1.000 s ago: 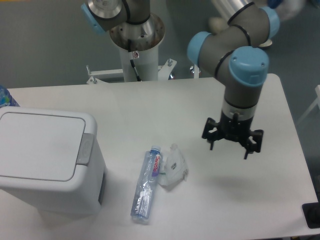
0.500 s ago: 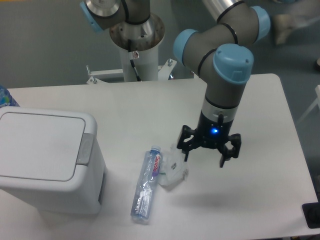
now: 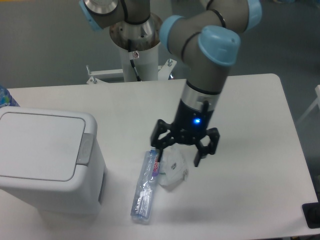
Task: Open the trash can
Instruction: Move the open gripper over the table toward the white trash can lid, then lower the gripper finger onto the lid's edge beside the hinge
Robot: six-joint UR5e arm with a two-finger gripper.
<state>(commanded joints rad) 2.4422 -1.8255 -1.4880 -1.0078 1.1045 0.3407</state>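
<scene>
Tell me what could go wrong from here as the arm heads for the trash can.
1. The open gripper hangs right over the crumpled white wrapper and the plastic bottle; travelling low toward the trash can, it could drag or knock them.
2. The lid is shut, and the grey push-button tab is a narrow target on the lid's edge; a fingertip could miss it and press the lid instead.

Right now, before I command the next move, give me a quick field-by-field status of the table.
trash can: left side of table, lid shut flat
push tab: grey, on the lid's right edge, untouched
gripper: open, empty, hanging above the crumpled wrapper, well right of the bin
plastic bottle: lying flat between bin and wrapper
crumpled wrapper: beside the bottle's cap end
task state: lid not yet opened
</scene>
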